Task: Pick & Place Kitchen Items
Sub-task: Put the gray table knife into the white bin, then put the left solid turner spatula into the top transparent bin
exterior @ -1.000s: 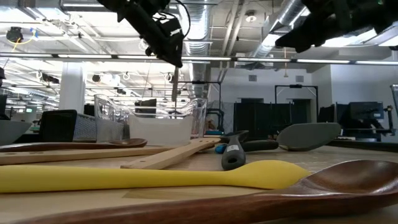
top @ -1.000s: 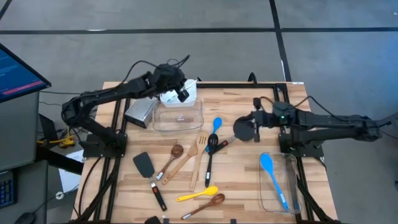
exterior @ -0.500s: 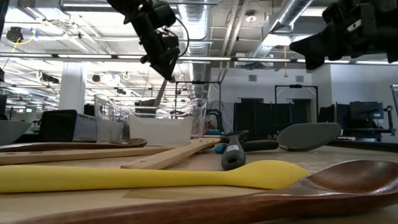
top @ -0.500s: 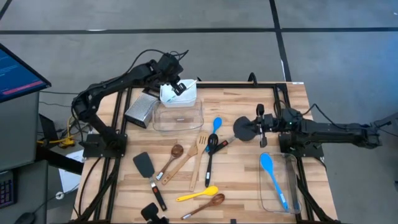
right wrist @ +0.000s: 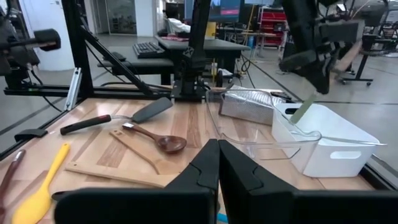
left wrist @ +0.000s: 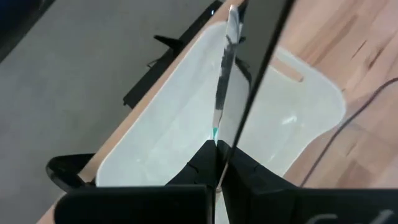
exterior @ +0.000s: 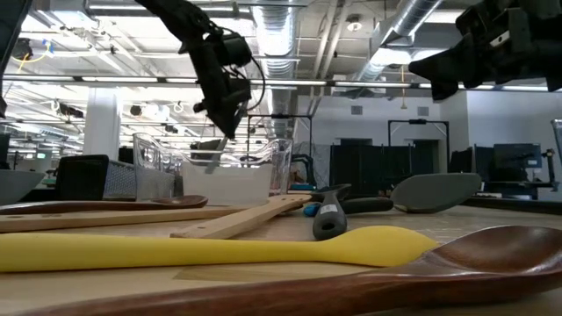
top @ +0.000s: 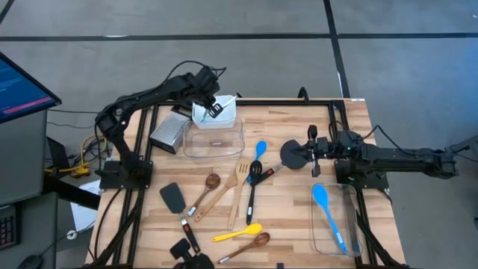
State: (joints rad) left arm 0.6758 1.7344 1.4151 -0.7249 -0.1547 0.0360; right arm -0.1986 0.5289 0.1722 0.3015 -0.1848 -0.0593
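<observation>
Left claw [left wrist: 217, 163] clamped on small knife [left wrist: 225, 62], over white bin [top: 216, 113] at eleven o'clock; next, release.

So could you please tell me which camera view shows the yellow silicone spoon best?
The high view: the whole yellow silicone spoon shows from above, lying on the table by a wooden spoon. The low view shows it edge-on and close. The right wrist view catches only part. The left wrist view misses it.
</observation>
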